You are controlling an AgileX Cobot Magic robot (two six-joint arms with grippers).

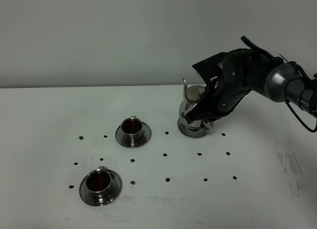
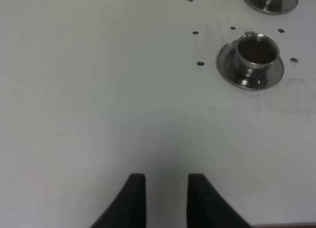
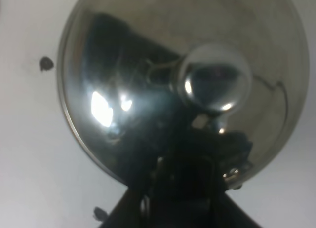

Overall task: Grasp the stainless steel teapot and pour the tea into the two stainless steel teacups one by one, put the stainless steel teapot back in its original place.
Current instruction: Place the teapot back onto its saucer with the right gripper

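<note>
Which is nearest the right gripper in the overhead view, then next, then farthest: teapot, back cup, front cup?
1. Teapot, at the right gripper, on the right.
2. Back cup, left of the teapot, mid-table.
3. Front cup, front left, farthest.

A plain, pale grey wall (image 1: 99,35) fills the back of the room, bare and evenly lit, with no window in sight. It meets a white desk (image 1: 44,120) along a straight edge. The desk top is matte, dotted with small black marks (image 1: 165,154) in rough rows, and scuffed grey near the front (image 1: 163,201) and at the right side (image 1: 290,164). Light is soft and diffuse, shadows faint.
</note>
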